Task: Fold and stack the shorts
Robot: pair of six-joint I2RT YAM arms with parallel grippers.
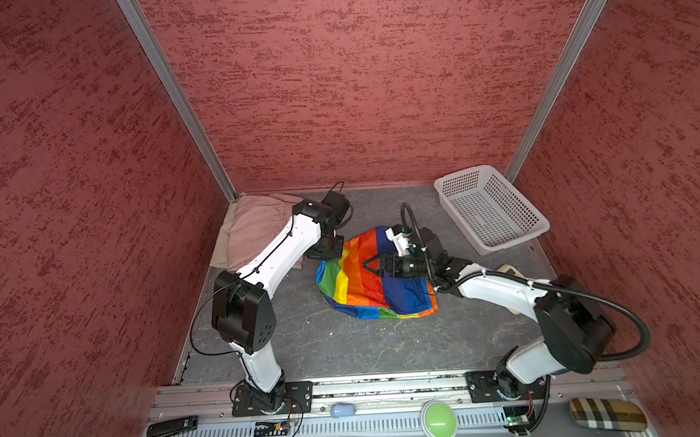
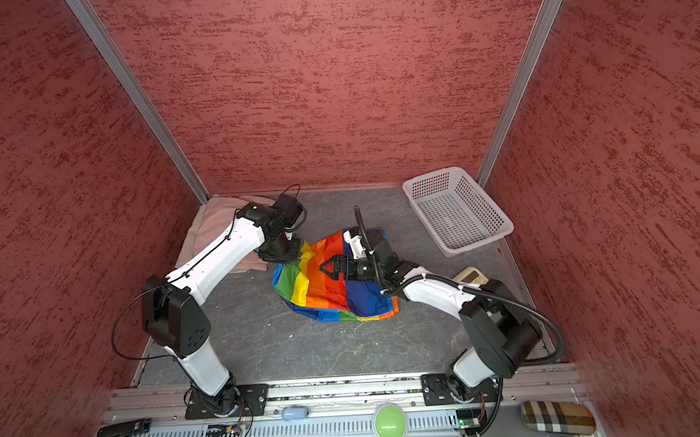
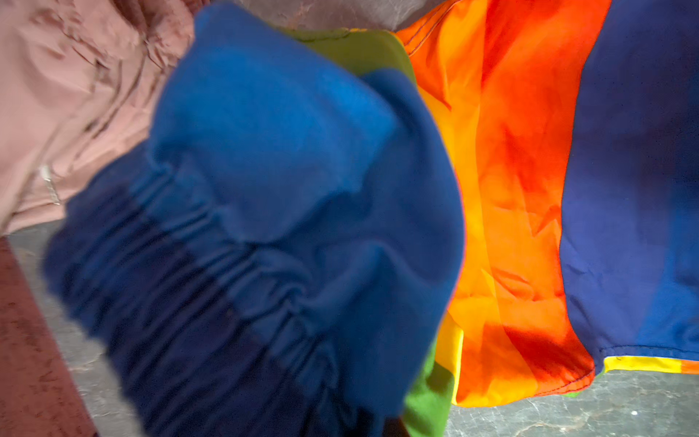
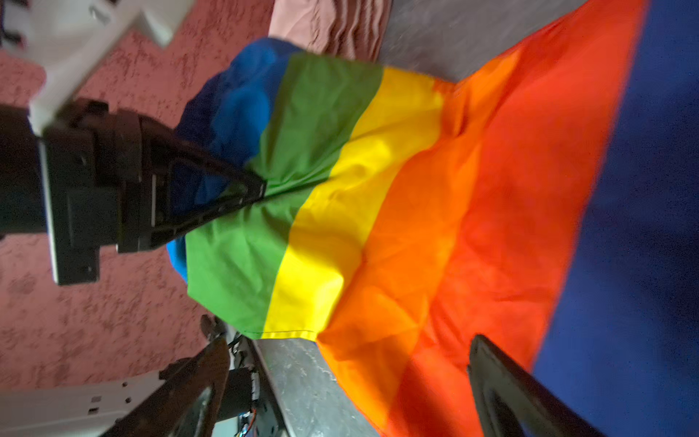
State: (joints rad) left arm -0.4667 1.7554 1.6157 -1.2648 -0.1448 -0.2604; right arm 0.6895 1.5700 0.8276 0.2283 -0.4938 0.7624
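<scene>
Pinching rainbow-striped shorts [image 1: 372,297] at mid-table [image 1: 348,348], our left gripper [image 4: 259,189] clamps blue-green cloth; our right gripper [image 1: 367,266] hovers spread above orange stripe. We judge fold just starting; next move needs right grip on free edge.

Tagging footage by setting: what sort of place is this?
Probably a robot test cell: left arm and right arm bolted to an aluminium rail, red panel walls on three sides, a green push button.

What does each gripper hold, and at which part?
Left gripper pinches the rainbow shorts at the green stripe, beside the blue waistband; right gripper is open, holding nothing.
</scene>
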